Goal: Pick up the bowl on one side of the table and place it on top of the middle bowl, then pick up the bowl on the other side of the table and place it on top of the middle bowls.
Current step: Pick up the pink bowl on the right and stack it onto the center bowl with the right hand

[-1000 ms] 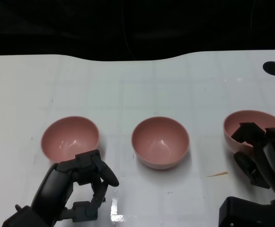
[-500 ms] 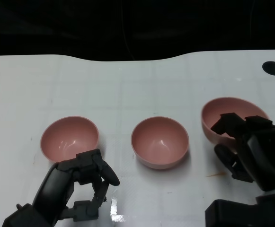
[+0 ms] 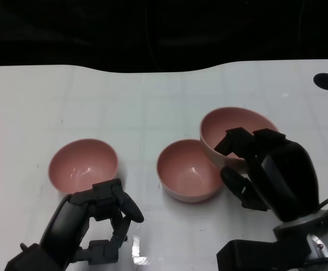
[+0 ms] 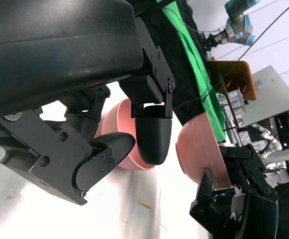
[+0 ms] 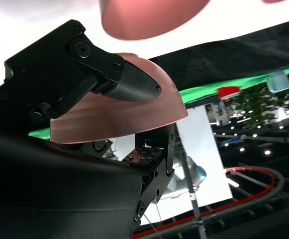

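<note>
First stacking step in hand: my right hand [image 3: 268, 169] grips the right-side bowl [image 3: 234, 127] by its near rim, fingers [image 3: 234, 140] hooked inside and the thumb under the outer wall, so it's grasping the bowl. The bowl is lifted off the worktop [image 3: 152, 101], overlapping the far-right edge of the middle bowl [image 3: 186, 169] in the head view, not centred over it yet. Its mouth faces up and tips a bit toward me; round bowl, so no real long axis, rim roughly level. Next move, I judge: carry it a little more to my left until the rims line up, level it, lower it into the middle bowl, then let go. Risk is catching the middle bowl's rim and shoving it. My left hand [image 3: 96, 217] sits low near the left bowl [image 3: 83, 162], just in front of it, fingers loosely curled with a gap, holding nothing. That bowl sits upright on the worktop, untouched, second step not yet begun.
</note>
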Action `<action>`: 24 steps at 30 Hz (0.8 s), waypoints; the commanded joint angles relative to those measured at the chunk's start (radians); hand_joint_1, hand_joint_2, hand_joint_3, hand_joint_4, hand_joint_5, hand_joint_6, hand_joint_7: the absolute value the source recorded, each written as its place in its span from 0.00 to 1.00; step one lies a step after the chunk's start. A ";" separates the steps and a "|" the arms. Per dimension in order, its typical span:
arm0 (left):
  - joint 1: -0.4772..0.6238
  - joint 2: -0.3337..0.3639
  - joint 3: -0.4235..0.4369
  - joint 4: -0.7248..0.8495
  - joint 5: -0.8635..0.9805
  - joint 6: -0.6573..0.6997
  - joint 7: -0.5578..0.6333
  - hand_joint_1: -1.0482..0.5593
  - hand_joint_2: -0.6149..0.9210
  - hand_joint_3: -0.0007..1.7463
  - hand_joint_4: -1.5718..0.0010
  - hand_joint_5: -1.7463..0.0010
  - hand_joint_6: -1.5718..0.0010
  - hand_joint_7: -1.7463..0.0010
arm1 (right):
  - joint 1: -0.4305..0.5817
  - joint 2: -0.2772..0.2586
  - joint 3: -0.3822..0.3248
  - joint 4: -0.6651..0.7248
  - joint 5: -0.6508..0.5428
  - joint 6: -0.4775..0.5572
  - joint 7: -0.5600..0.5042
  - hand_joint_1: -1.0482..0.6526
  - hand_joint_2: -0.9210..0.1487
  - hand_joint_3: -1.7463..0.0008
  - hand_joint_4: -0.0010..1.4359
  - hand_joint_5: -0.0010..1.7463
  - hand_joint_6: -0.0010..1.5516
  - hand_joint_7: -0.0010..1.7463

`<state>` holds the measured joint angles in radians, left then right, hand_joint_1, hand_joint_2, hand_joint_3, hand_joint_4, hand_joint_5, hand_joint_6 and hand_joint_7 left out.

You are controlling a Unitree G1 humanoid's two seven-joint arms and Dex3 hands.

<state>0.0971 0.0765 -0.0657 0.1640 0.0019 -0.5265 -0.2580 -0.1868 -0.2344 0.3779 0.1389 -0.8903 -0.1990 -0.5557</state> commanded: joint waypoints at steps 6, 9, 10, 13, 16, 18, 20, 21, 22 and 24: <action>0.002 0.008 0.003 0.001 0.002 -0.002 0.013 0.56 0.66 0.71 0.52 0.05 0.51 0.29 | -0.063 0.023 0.045 0.058 -0.009 -0.034 -0.005 0.55 0.66 0.24 0.70 1.00 0.54 0.93; 0.004 0.005 0.001 -0.001 0.003 -0.004 0.016 0.56 0.66 0.71 0.52 0.05 0.51 0.29 | -0.081 0.031 0.066 0.084 -0.021 -0.028 -0.003 0.58 0.70 0.31 0.70 1.00 0.54 0.94; 0.005 0.004 0.000 -0.002 0.003 -0.004 0.017 0.56 0.66 0.72 0.52 0.05 0.51 0.29 | -0.086 0.033 0.072 0.093 -0.022 -0.029 -0.001 0.59 0.69 0.34 0.70 1.00 0.54 0.94; 0.008 0.003 -0.002 -0.007 0.012 -0.005 0.023 0.56 0.66 0.72 0.51 0.04 0.51 0.28 | -0.100 0.029 0.089 0.118 -0.026 -0.047 0.004 0.57 0.66 0.30 0.69 1.00 0.55 0.89; 0.010 0.003 -0.004 -0.012 0.019 -0.002 0.028 0.55 0.66 0.72 0.51 0.04 0.51 0.28 | -0.117 0.024 0.105 0.145 -0.039 -0.052 0.005 0.56 0.64 0.27 0.69 1.00 0.54 0.90; 0.010 0.003 -0.006 -0.014 0.021 0.000 0.030 0.55 0.66 0.72 0.52 0.04 0.51 0.28 | -0.127 0.024 0.114 0.166 -0.048 -0.044 0.017 0.56 0.62 0.33 0.68 1.00 0.55 0.85; 0.010 0.003 -0.009 -0.016 0.023 0.003 0.034 0.55 0.67 0.71 0.52 0.04 0.51 0.27 | -0.138 0.025 0.125 0.194 -0.058 -0.040 0.017 0.56 0.62 0.34 0.68 1.00 0.56 0.84; 0.011 0.003 -0.010 -0.017 0.023 0.006 0.035 0.55 0.67 0.71 0.52 0.04 0.52 0.27 | -0.144 0.026 0.130 0.215 -0.060 -0.045 0.008 0.56 0.62 0.34 0.68 1.00 0.56 0.83; 0.012 0.002 -0.011 -0.019 0.021 0.010 0.035 0.55 0.67 0.71 0.52 0.04 0.52 0.27 | -0.150 0.028 0.135 0.233 -0.059 -0.050 0.001 0.56 0.64 0.31 0.68 1.00 0.54 0.88; 0.014 0.000 -0.013 -0.023 0.020 0.017 0.035 0.55 0.67 0.70 0.51 0.05 0.52 0.27 | -0.160 0.030 0.142 0.262 -0.057 -0.057 -0.005 0.56 0.67 0.29 0.68 1.00 0.51 0.96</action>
<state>0.1005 0.0696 -0.0793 0.1537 0.0215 -0.5209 -0.2344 -0.3263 -0.2000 0.5174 0.3816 -0.9536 -0.2486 -0.5461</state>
